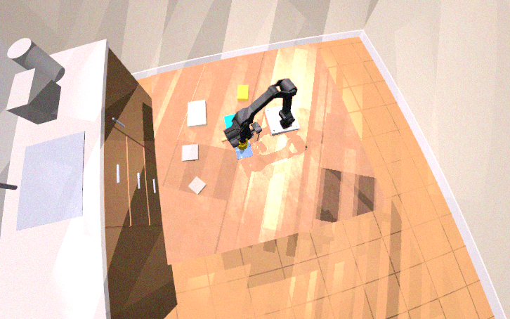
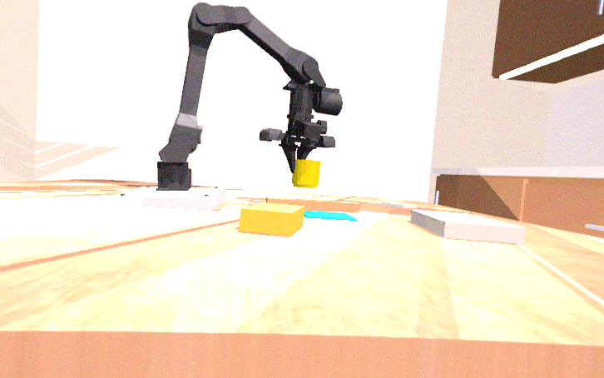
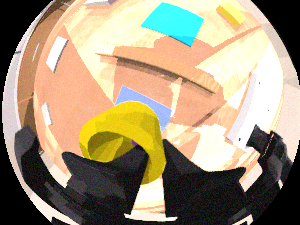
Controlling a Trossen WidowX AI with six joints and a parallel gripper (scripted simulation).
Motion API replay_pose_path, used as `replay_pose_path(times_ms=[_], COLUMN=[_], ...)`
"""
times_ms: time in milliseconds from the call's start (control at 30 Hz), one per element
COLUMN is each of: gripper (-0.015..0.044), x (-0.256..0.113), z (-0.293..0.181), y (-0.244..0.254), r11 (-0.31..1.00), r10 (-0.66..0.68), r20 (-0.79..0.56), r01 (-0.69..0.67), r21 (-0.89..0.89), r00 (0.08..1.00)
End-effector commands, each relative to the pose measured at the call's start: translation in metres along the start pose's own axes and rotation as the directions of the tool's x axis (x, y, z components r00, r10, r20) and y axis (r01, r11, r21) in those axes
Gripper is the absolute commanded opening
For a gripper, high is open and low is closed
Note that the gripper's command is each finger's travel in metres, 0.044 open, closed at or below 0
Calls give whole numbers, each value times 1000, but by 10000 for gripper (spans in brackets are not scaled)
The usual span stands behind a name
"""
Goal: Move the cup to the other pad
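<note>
The yellow cup [image 1: 242, 145] [image 2: 307, 174] [image 3: 117, 120] hangs in the air above the blue pad [image 1: 244, 154] [image 3: 163, 114], close to upright in the exterior view. My gripper [image 2: 297, 164] [image 3: 156, 147] is shut on the cup's wall, one finger inside the mouth and one outside. A small purple marble [image 3: 135, 142] shows inside the cup; the finger and the wall hide the rest of the inside. The cyan pad [image 1: 229, 119] [image 2: 330, 216] [image 3: 173, 22] lies bare on the table.
A low wooden bar [image 2: 316, 205] [image 3: 165, 72] stands between the two pads. A yellow block [image 1: 242, 92] [image 2: 266, 221] [image 3: 230, 15] lies beyond the cyan pad. A white slab [image 1: 197, 113] [image 2: 482, 230] and two pale tiles [image 1: 190, 152] [image 1: 197, 185] lie toward the cabinets.
</note>
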State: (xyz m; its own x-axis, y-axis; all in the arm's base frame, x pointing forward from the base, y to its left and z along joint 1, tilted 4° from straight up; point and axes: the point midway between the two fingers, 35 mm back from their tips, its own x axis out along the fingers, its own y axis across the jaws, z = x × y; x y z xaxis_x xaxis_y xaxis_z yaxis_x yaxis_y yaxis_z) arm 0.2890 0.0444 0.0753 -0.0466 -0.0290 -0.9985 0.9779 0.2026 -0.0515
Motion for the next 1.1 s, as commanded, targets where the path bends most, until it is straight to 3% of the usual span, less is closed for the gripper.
replay_pose_path(times_ms=[0,1067], gripper=[0,0], x=[-1,-2], z=[9,79], y=[-2,-15], r11=[1000,1000], r10=[4,4], r20=[5,12], r01=[-4,-4], r21=[-1,1], r00=[1000,1000])
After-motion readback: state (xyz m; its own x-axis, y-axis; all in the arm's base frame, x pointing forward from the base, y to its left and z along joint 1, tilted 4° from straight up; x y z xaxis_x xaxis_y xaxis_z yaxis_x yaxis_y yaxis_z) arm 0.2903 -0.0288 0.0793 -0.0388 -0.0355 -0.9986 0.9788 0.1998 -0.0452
